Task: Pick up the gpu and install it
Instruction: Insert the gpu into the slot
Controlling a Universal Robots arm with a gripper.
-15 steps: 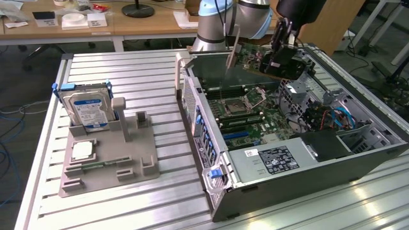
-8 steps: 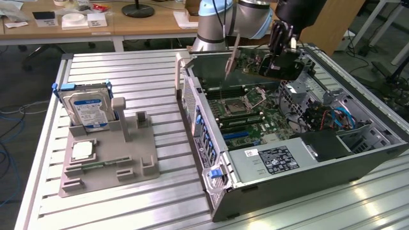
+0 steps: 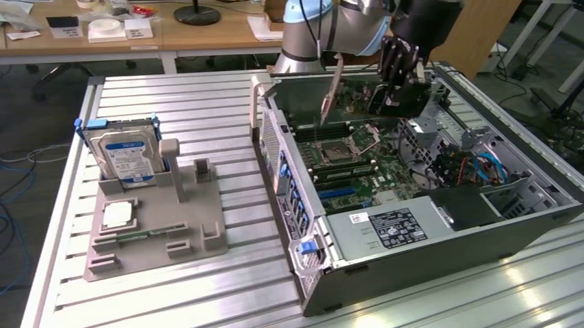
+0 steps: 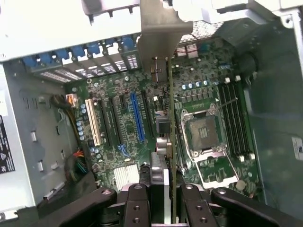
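The gpu [image 3: 340,96] is a thin green card with a silvery metal bracket. It hangs on edge above the open computer case [image 3: 511,232], over the far part of the motherboard [image 3: 360,178]. My gripper [image 3: 394,101] is opening around it from the exterior view's right. In the wrist view the gpu [image 4: 170,142] runs edge-on between my two black fingers [image 4: 137,205], its bracket pointing toward the case's rear wall. It is clear of the board, beside the blue slot [image 4: 137,118] and the empty CPU socket [image 4: 203,132].
A grey fixture [image 3: 182,236] on the exterior view's left carries a silver hard drive [image 3: 128,154] standing upright and a small square CPU chip [image 3: 119,215]. Inside the case sit a power supply [image 3: 392,229] and drive cages with cables [image 3: 474,167]. Desks stand behind.
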